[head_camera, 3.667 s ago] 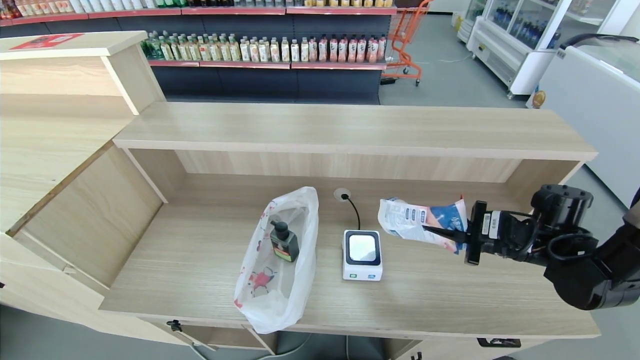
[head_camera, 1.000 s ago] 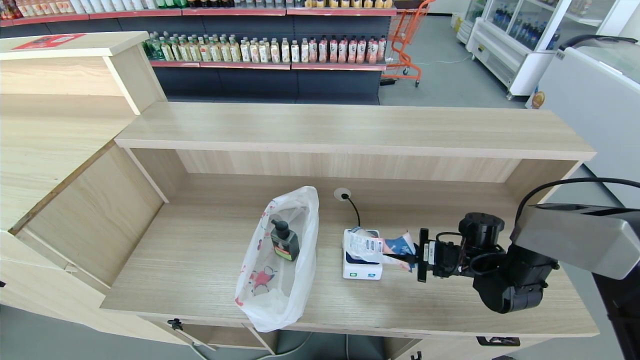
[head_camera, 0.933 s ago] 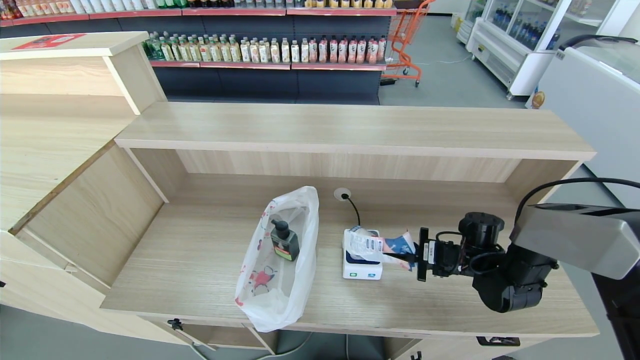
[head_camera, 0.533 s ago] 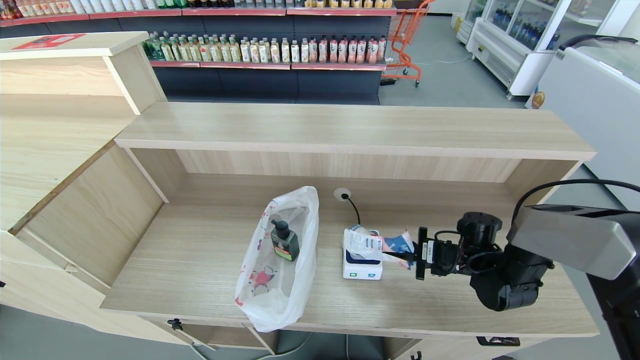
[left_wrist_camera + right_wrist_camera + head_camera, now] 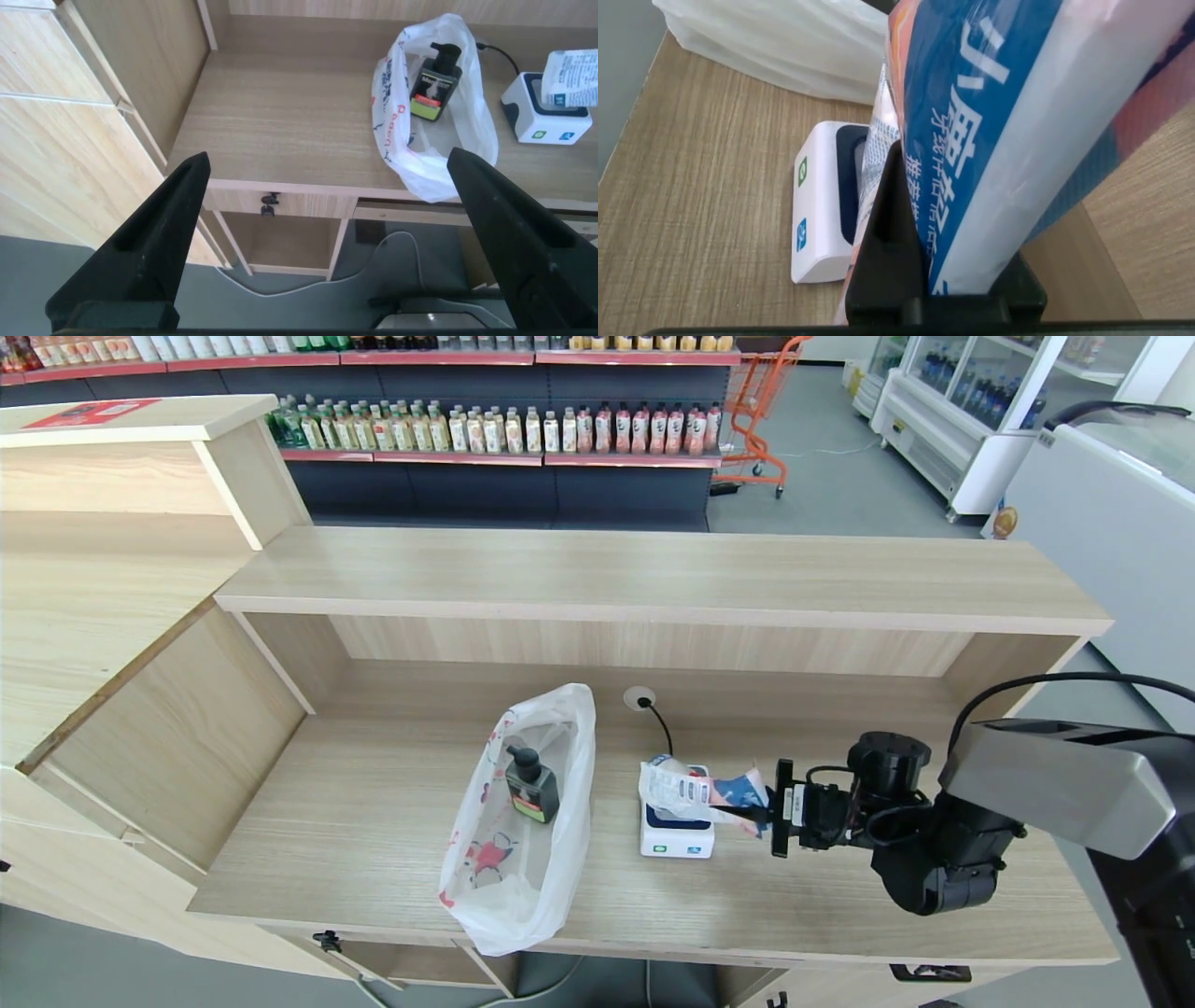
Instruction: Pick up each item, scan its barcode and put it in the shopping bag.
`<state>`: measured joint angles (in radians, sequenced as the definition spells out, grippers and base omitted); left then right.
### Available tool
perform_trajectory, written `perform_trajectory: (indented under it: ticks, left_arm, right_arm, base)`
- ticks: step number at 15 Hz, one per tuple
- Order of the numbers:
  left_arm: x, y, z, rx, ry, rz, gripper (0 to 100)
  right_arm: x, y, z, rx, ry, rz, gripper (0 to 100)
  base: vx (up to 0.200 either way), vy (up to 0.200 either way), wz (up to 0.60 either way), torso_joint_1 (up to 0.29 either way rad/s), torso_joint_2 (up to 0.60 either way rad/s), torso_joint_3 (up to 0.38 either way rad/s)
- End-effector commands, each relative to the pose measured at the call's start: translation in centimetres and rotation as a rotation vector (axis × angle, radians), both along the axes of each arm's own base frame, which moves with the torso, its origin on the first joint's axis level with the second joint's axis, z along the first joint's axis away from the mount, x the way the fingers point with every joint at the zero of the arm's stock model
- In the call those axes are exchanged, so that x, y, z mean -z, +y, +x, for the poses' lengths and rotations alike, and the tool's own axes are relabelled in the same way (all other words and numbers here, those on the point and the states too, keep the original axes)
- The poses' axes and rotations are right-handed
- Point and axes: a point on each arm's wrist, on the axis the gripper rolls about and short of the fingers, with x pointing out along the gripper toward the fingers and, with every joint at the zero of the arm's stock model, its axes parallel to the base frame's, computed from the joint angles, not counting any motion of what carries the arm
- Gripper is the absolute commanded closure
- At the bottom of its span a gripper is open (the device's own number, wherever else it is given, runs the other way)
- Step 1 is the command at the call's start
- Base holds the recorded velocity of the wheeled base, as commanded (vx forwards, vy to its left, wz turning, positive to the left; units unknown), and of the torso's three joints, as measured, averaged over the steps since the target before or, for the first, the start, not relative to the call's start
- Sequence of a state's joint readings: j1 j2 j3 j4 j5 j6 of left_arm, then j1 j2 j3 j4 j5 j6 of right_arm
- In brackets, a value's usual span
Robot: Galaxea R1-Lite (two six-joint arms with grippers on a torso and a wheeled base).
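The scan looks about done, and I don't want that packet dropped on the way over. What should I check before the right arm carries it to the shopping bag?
1. Grip: the right gripper is shut on the blue and white plastic packet. Ok.
2. Scan position: the packet hangs over the white box scanner. Ok.
3. Barcode read: nothing shows whether it registered. Cannot tell.
4. Bag mouth: the white plastic shopping bag lies open on the wooden counter. Ok.
5. Room inside: a dark pump bottle lies in the bag's far half, and the near half looks free. Ok.
6. Other arm: the left gripper is open, off the counter's near edge. Ok.
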<state>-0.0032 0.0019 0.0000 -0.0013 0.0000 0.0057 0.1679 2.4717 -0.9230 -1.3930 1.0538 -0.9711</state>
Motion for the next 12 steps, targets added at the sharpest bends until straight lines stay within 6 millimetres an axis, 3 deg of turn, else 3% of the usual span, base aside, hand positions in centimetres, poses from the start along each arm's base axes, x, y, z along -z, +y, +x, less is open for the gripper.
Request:
perform_trajectory:
  ticks: [1, 3, 4, 5, 6, 7, 8, 10, 12]
  left_arm:
    - [0.0, 0.0, 0.0, 0.0, -0.001, 0.0, 0]
    - [0.0, 0.0, 0.0, 0.0, -0.001, 0.0, 0]
    - [0.0, 0.0, 0.0, 0.0, -0.001, 0.0, 0]
    - [0.0, 0.0, 0.0, 0.0, -0.001, 0.0, 0]
    - [0.0, 0.0, 0.0, 0.0, -0.001, 0.0, 0]
    - [0.0, 0.0, 0.0, 0.0, -0.001, 0.0, 0]
    - [0.0, 0.0, 0.0, 0.0, -0.001, 0.0, 0]
    - [0.0, 0.0, 0.0, -0.002, -0.001, 0.0, 0]
    - [0.0, 0.0, 0.0, 0.0, -0.001, 0.0, 0]
  right_arm:
    - [-3.0, -1.9, -0.2, 0.049, 0.004, 0.035, 100]
    - [-7.7, -4.5, -0.7, 0.122, 0.029, 0.103, 100]
    - [-10.7, -5.8, -1.9, 0.155, 0.04, 0.14, 100]
    - [-12.2, -6.5, -2.9, 0.179, 0.067, 0.164, 100]
    - [-15.5, -8.2, -6.4, 0.251, 0.156, 0.235, 100]
    - [-17.0, -8.9, -8.9, 0.304, 0.233, 0.285, 100]
    - [-17.6, -9.4, -11.4, 0.384, 0.305, 0.328, 100]
    - [-17.1, -9.4, -14.4, 0.623, 0.453, 0.41, 100]
    - [-17.2, -6.8, -15.9, 0.841, 0.701, 0.507, 100]
  base:
    - [0.0, 0.0, 0.0, 0.0, 0.0, 0.0]
    - [0.0, 0.0, 0.0, 0.0, 0.0, 0.0]
    - [0.0, 0.0, 0.0, 0.0, 0.0, 0.0]
    - [0.0, 0.0, 0.0, 0.0, 0.0, 0.0]
    - [0.0, 0.0, 0.0, 0.0, 0.0, 0.0]
    - [0.0, 0.0, 0.0, 0.0, 0.0, 0.0]
    - [0.0, 0.0, 0.0, 0.0, 0.0, 0.0]
    - [0.0, 0.0, 0.0, 0.0, 0.0, 0.0]
    - [0.0, 0.0, 0.0, 0.0, 0.0, 0.0]
